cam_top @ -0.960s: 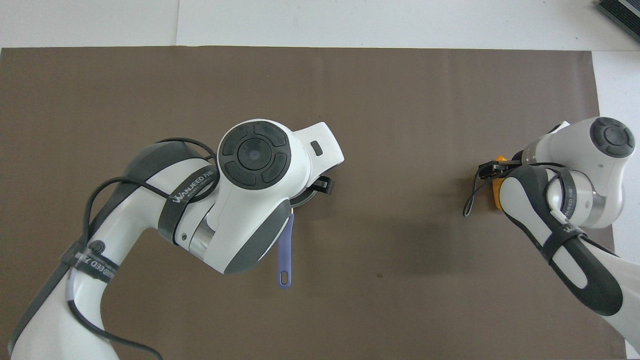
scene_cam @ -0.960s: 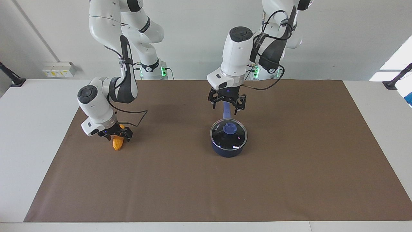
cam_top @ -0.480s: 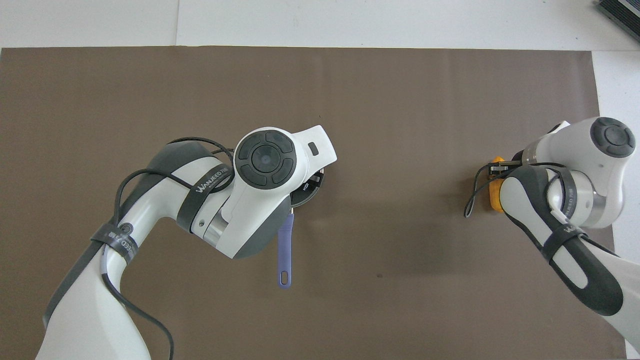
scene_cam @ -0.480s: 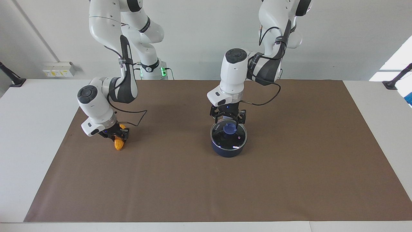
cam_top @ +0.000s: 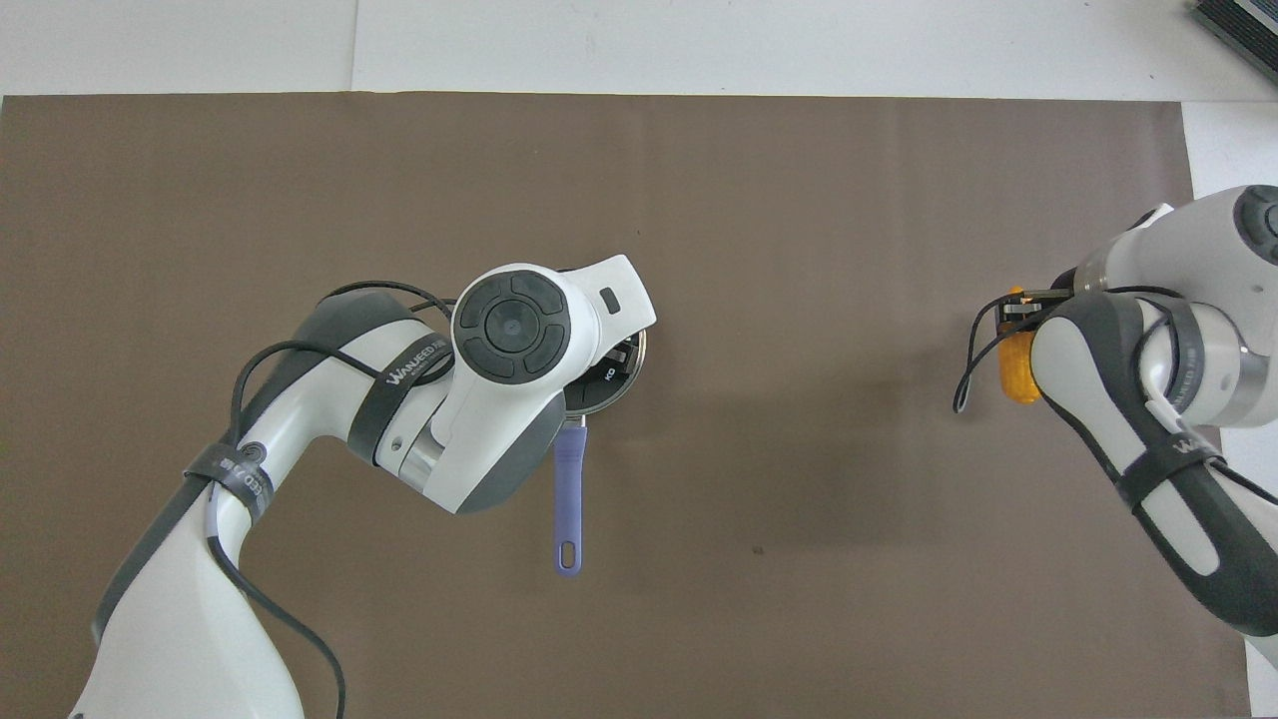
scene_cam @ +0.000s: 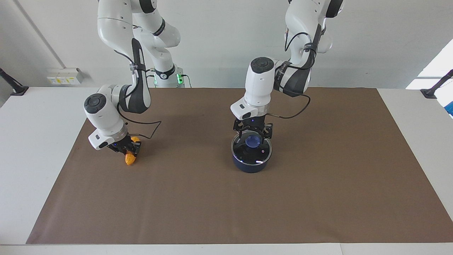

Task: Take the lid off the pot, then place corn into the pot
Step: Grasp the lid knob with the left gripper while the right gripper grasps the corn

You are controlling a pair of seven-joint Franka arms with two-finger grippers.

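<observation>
Over the glass lid left jaws gape; right jaws clamp ridged corn.

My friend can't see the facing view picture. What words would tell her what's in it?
Two white robot arms work over a brown mat: the left gripper, open, is down around the blue knob of the lid, which sits on the pot. Toward the right arm's end, the right gripper is shut on the corn.

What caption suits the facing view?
Left gripper open around lid knob on pot; right gripper grips corn.
</observation>
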